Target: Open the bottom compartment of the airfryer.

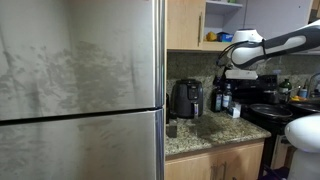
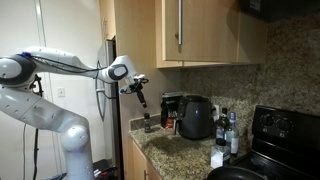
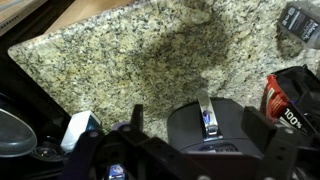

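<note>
The airfryer (image 1: pixel 186 98) is a dark boxy appliance standing on the granite counter against the backsplash; it shows in both exterior views (image 2: pixel 196 117). In the wrist view I look down on the airfryer (image 3: pixel 225 135), with a silver handle (image 3: pixel 205 112) sticking out from its front. The bottom compartment (image 1: pixel 186 108) is the lower front part; I see no gap, so it looks closed. My gripper (image 3: pixel 200 116) is open and empty, its two black fingers either side of the airfryer in the wrist view. It hangs in the air above counter level, apart from the airfryer (image 2: pixel 140 93).
A steel fridge (image 1: pixel 80 90) fills one side. Dark bottles (image 2: pixel 227 130) and a black stove (image 1: pixel 268 112) stand beyond the airfryer. A red packet (image 3: pixel 290 95) sits beside it. Wooden cabinets (image 2: pixel 190 30) hang overhead. A small dark item (image 2: pixel 148 125) stands near the granite counter's (image 3: pixel 130 60) edge.
</note>
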Available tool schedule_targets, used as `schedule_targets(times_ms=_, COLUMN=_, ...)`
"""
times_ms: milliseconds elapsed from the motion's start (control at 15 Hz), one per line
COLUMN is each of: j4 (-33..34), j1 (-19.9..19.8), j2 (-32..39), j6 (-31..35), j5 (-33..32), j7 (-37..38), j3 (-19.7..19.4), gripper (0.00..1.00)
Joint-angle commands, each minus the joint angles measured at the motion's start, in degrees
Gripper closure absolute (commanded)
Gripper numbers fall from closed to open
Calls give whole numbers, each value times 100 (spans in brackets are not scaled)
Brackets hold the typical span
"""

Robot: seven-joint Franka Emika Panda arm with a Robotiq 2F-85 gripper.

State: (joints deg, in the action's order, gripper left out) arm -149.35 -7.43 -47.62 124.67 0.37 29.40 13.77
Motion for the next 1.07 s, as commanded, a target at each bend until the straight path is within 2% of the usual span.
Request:
schedule_targets(times_ms=0, j4=52, j1=36, j2=87, j6=-1, j5=-38, j7=27, j3=-56, gripper=0)
schedule_targets(times_ms=200, j4=50, j1=46, j2=58, j6=-3, j5=-36, j7=33, j3=-46, gripper=0)
schedule_targets(times_ms=267, j4=307, j1=-323, j2=559, j6=-204, j5=-417, j7=148, j3=132, gripper=0)
schedule_targets(times_ms=533, j4=717, j1=-707, j2=1756, j6=-215, j5=-1542, j7=39, j3=193, gripper=0)
schedule_targets(times_ms=667, j4=1027, j1=-596, j2=2329, j6=-348, j5=-1953, j7=-167, j3=106, gripper=0)
schedule_targets(times_ms=800, j4=1334, j1=-280, j2=2835, j6=-262, j5=-2014, j7=-600, j3=-117, gripper=0)
schedule_targets(times_ms=933, j4=1593, j1=19, j2=3152, j6=-189, j5=-1782, j7=-1168, j3=-342, gripper=0)
schedule_targets(times_ms=1000, j4=1210, j1=-23, j2=2776, j6=-129, j5=-1957, j7=-633, j3=-324, gripper=0)
